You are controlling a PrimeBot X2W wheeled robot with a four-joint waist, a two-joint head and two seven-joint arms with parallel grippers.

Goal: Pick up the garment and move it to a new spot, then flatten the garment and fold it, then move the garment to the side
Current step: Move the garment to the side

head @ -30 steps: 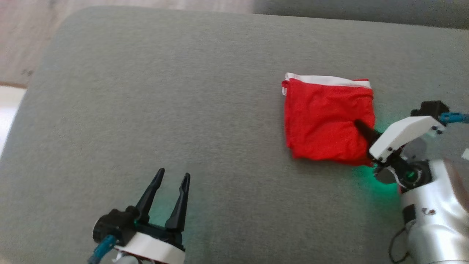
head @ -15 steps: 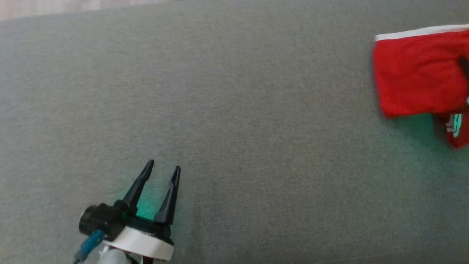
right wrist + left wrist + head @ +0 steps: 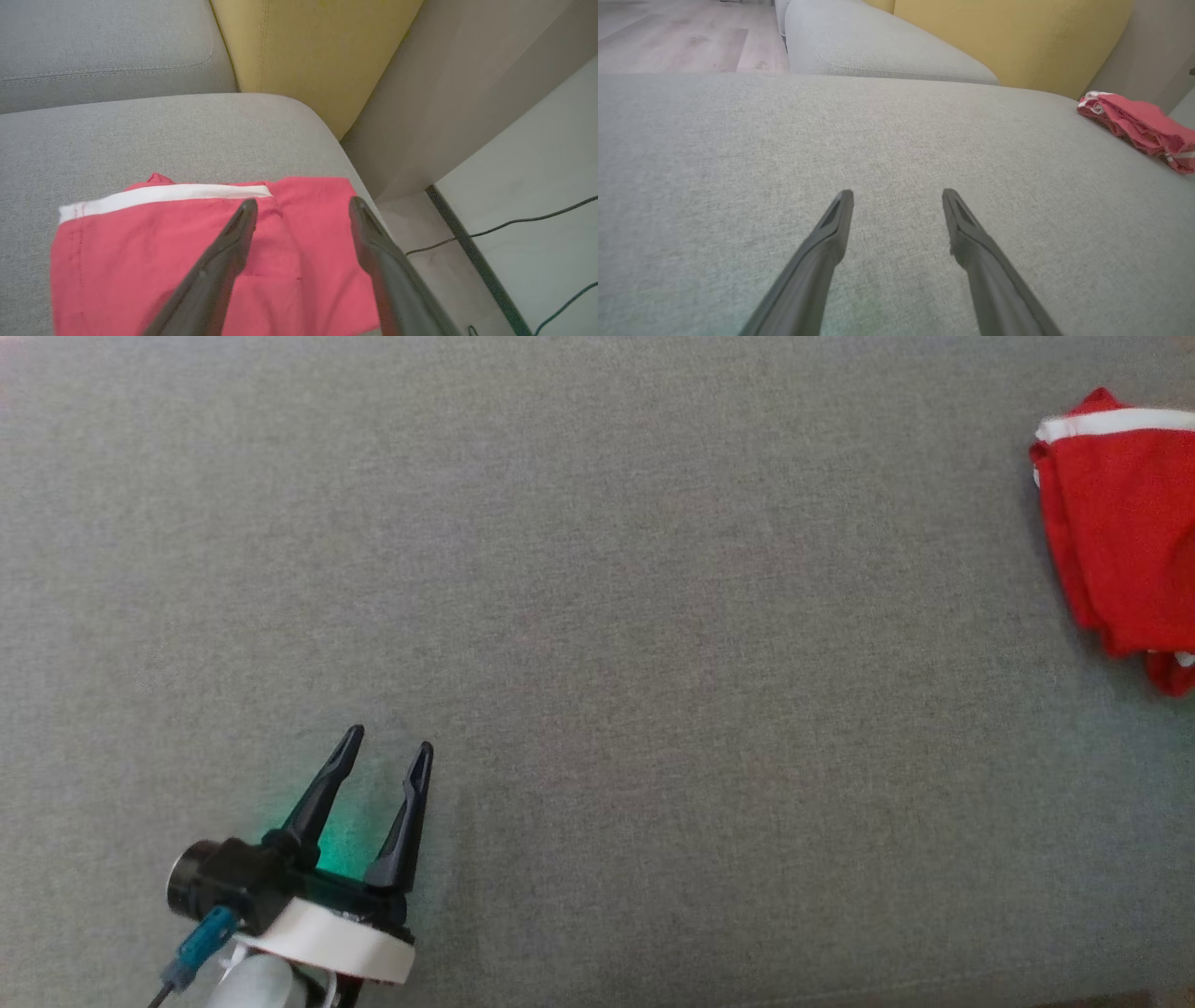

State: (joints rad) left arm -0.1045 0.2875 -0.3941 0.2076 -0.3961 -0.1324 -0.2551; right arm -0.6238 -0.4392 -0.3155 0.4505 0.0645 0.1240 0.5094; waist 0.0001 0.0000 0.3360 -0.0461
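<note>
The garment [image 3: 1120, 532] is red with a white band, folded into a small stack on the grey cushion [image 3: 597, 616], cut off by the right edge of the head view. From the left wrist camera the garment [image 3: 1139, 123] lies far off to the right. My left gripper [image 3: 387, 747] rests open at the lower left, nothing between its fingers, well away from the cloth. In the right wrist view my right gripper [image 3: 302, 203] hovers open over the garment [image 3: 140, 261], its fingers spread with nothing pinched between them.
The garment lies near the cushion's right end, where the edge [image 3: 336, 140] drops to a pale floor with black cables [image 3: 514, 224]. A yellow backrest [image 3: 303, 46] and a second grey cushion [image 3: 878, 42] stand behind. Wood floor [image 3: 668, 37] lies beyond the far left.
The garment has been dragged to the right, so it sits at the right edge. The right gripper, shut on the garment a second ago, has let go and stands open above it.
</note>
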